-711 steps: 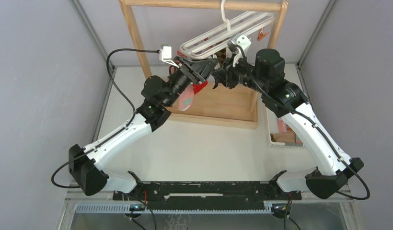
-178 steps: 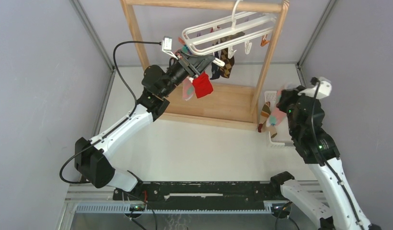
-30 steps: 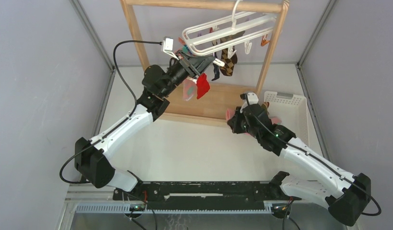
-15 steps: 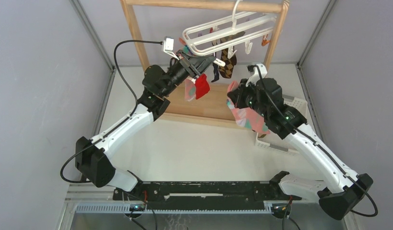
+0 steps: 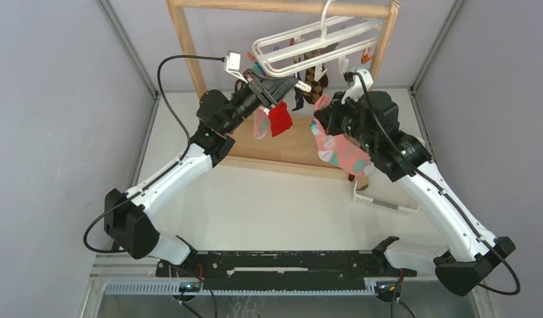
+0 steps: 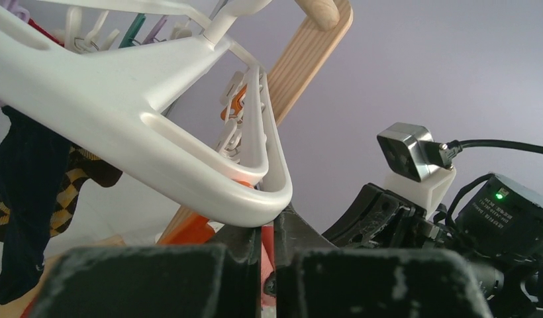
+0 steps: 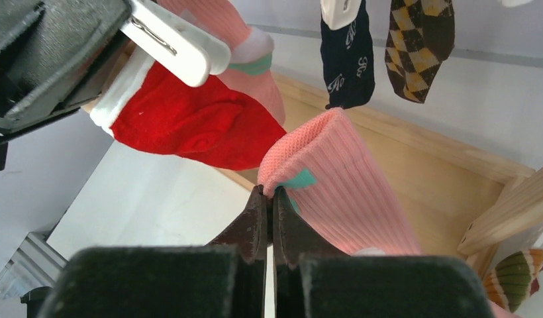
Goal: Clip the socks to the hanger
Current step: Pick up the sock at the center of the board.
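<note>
Note the left hand [image 6: 269, 232] clenched on a white clip [image 7: 173, 40] at the low corner of the hanger [image 6: 156, 146], with the red sock [image 7: 189, 122] dangling directly under that clip. Note the right hand [image 7: 269, 199] clenched on the cuff edge of the pink sock [image 7: 335, 172], held up just beside the red sock and below the hanger, off the table [image 5: 255, 205]. Treat the thin pinch on the cuff as the main risk: expect slippage under any tug against a clip. Guard against contact between the two hands, close together here; expect a swing of the hanger on the wooden rack [image 5: 181, 40] from any bump, and a missed clip as a result. Avoid snagging the dark sock [image 7: 347, 59] and the argyle sock [image 7: 418, 40] hung just behind. Cannot tell the clip's state, parted or pinched shut, from these views.
</note>
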`<state>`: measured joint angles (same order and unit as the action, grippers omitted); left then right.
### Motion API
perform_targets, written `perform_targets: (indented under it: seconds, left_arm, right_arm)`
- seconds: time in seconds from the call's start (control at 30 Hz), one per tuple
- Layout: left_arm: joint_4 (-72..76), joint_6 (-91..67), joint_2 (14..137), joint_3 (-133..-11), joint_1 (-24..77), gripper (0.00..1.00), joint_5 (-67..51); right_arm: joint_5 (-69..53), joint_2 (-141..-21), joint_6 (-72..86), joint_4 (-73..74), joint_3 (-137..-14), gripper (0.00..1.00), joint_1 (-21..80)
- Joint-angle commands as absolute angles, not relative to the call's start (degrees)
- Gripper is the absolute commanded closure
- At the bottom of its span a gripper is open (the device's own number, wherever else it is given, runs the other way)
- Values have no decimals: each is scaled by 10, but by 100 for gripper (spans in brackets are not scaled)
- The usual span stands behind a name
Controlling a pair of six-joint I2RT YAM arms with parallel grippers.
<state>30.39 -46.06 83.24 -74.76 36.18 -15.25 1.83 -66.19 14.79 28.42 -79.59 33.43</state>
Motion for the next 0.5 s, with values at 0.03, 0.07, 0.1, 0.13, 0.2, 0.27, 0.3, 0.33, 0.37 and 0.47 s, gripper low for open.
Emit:
perform_targets:
  seconds: [0.03, 0.07, 0.1, 0.13, 0.2, 0.27, 0.3, 0.33, 0.37, 0.47]
  left_arm:
    - [290, -450, 841, -747, 367, 100, -208]
    - [290, -448, 844, -749, 367, 100, -213]
    - [288, -444, 845, -752, 367, 100, -216]
    - [285, -439, 846, -757, 368, 100, -221]
    - [271, -425, 849, -765, 370, 100, -226]
    - [255, -407, 850, -773, 371, 100, -227]
    - [247, -400, 851, -777, 372, 100, -227]
    - [240, -395, 852, -780, 373, 100, -228]
    - [236, -392, 853, -783, 373, 100, -230]
    - [231, -385, 855, -789, 373, 100, -233]
  right_arm:
    - [14, -670, 120, 292, -850, 100, 331]
    - [11, -675, 116, 296, -858, 100, 331]
    - [10, -679, 112, 300, -865, 100, 331]
    - [9, -683, 107, 305, -874, 100, 331]
    - [6, -691, 86, 318, -890, 100, 330]
    - [-10, -705, 63, 343, -914, 100, 327]
    - [-22, -714, 53, 360, -927, 100, 323]
    - [-40, -725, 42, 379, -943, 100, 316]
    - [-57, -736, 34, 403, -957, 100, 310]
    - [-74, -753, 5, 447, -972, 100, 305]
